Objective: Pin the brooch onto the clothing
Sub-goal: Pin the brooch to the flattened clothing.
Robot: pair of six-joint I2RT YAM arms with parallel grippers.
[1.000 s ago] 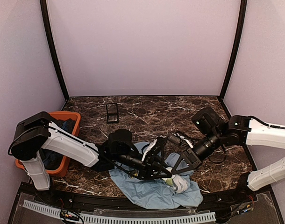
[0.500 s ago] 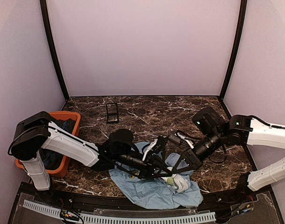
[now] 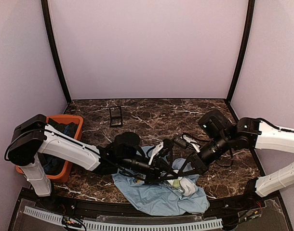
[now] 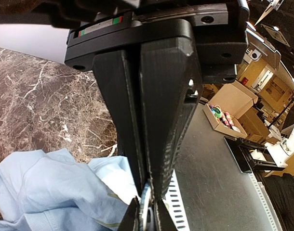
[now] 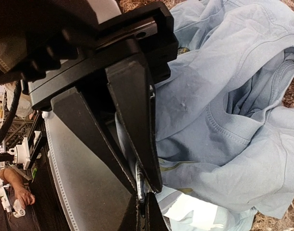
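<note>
Both arms have pretty much the same look: the left arm (image 3: 65, 147) and right arm (image 3: 277, 137) have smooth white shells on the big links, chunky black joints and black forearms, plus thin black cables (image 3: 189, 138) near the wrists. The left tool (image 4: 146, 216) is matte black ridged plastic with round screw holes (image 4: 207, 19) and a tiny red-and-green sticker (image 4: 104, 26). The right tool (image 5: 142, 204) has the same black wedges.
</note>
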